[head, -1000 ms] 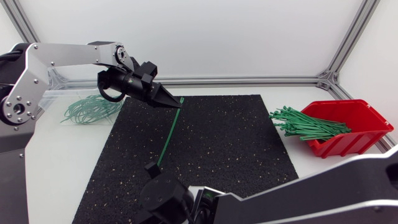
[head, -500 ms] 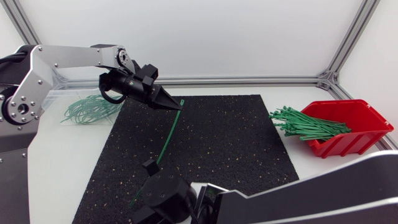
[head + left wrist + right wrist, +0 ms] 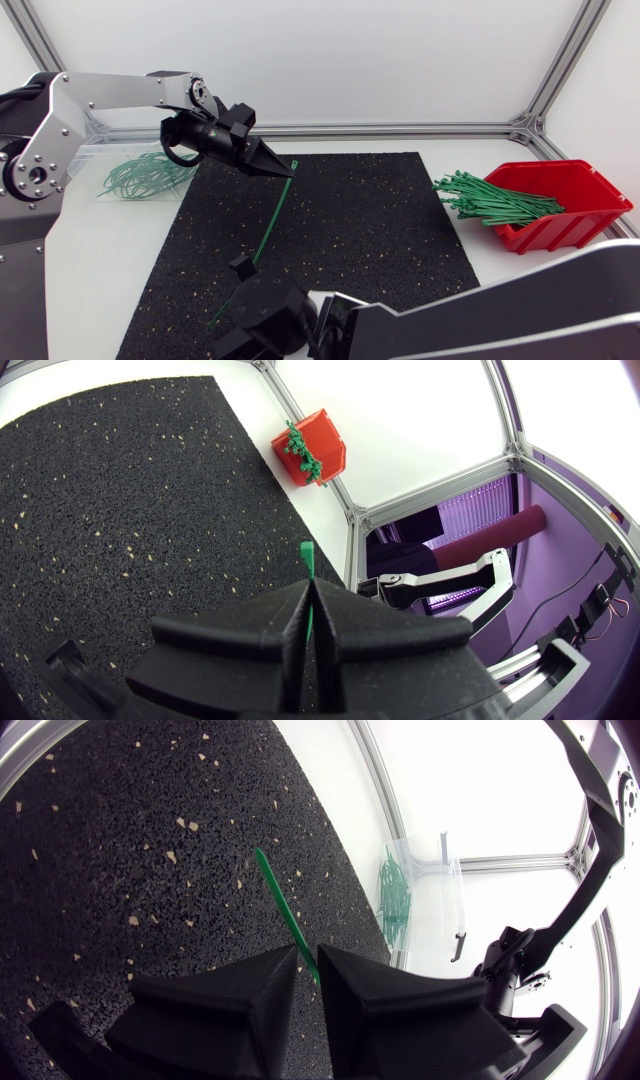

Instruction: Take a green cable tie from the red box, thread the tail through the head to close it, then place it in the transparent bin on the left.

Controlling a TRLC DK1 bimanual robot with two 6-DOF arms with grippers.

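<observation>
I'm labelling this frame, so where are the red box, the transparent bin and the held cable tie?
red box (image 3: 570, 231), head view, its front wall.
transparent bin (image 3: 436, 898), right wrist view, bare side wall.
cable tie (image 3: 272, 215), head view, middle of the strap.

The cable tie (image 3: 270, 222) slants across the mat (image 3: 380, 230) near its left; right half free.

White counter (image 3: 100, 260), black speckled mat (image 3: 350, 230) across its centre, red box (image 3: 570, 195) near the right edge, clear bin (image 3: 95, 150) far left, both off the mat.
</observation>
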